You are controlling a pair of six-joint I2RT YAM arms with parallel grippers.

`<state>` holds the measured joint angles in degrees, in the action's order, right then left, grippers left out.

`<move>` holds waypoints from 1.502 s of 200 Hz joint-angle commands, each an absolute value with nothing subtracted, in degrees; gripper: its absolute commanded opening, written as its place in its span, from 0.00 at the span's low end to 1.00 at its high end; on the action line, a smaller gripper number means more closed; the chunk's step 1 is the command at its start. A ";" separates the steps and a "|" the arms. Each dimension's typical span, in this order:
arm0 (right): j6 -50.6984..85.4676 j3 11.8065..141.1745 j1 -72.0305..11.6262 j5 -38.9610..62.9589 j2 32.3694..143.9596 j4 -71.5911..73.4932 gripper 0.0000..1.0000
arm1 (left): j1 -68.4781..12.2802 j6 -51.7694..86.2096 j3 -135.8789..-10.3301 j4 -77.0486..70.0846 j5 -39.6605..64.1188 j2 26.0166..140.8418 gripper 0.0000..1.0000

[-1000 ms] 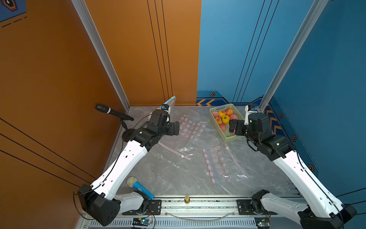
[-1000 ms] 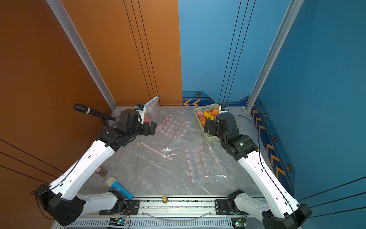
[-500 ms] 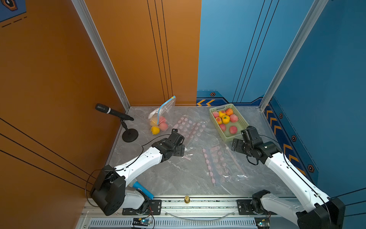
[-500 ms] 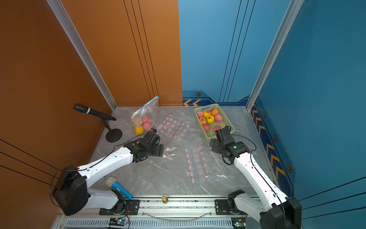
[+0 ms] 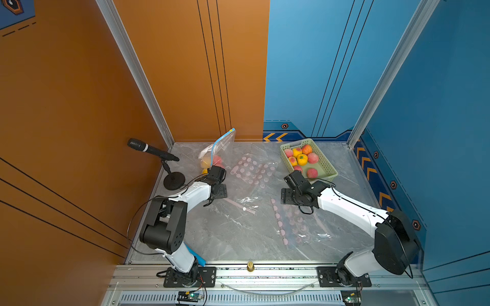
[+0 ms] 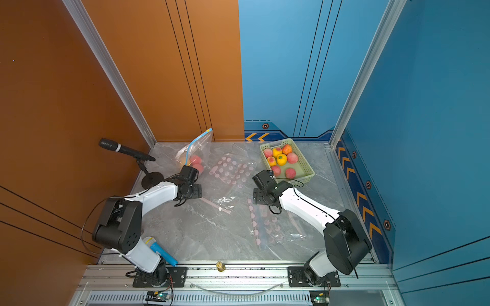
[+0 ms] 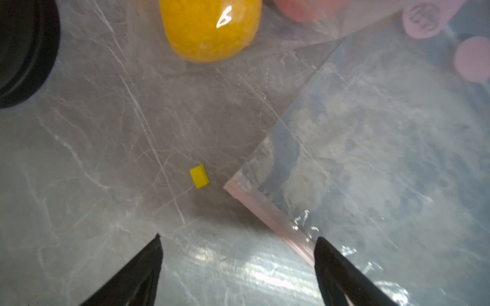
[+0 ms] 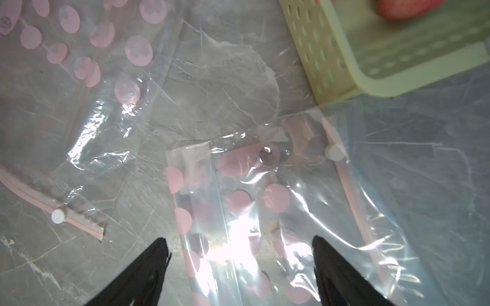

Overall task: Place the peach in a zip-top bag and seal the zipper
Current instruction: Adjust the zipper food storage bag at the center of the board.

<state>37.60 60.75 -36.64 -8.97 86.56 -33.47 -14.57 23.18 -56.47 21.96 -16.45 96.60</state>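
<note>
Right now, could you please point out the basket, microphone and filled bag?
basket (image 5: 325,160), in a top view, rim
microphone (image 5: 135,144), in a top view, head
filled bag (image 5: 225,144), in a top view, upper film

Edges are cutting off a peach (image 8: 405,8) and basket (image 8: 318,53) in the right wrist view, a yellow fruit (image 7: 209,26) in the left wrist view; the left arm (image 5: 193,194) is hiding most of a blue mic (image 5: 197,258)

This was a robotics lab cell: a marble-patterned tabletop (image 5: 233,238) boxed in by orange wall panels (image 5: 185,66) and blue wall panels (image 5: 318,66), joined by aluminium posts (image 5: 131,66). Along its near edge ran a metal rail (image 5: 265,273) carrying the left arm's base (image 5: 188,276) and the right arm's base (image 5: 344,276). A bare circuit board (image 5: 191,296) glowed green below, and a stand microphone (image 5: 144,147) stood at the left edge.
</note>
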 commanded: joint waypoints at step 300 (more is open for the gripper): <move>47.12 48.58 -28.98 7.18 82.42 -14.91 0.73 | -18.55 37.84 -48.73 22.78 0.72 75.84 0.15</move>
<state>45.84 49.19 -29.10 4.56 83.77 -17.98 -19.57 36.32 -50.94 18.61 1.78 75.59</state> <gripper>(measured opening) 0.735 0.055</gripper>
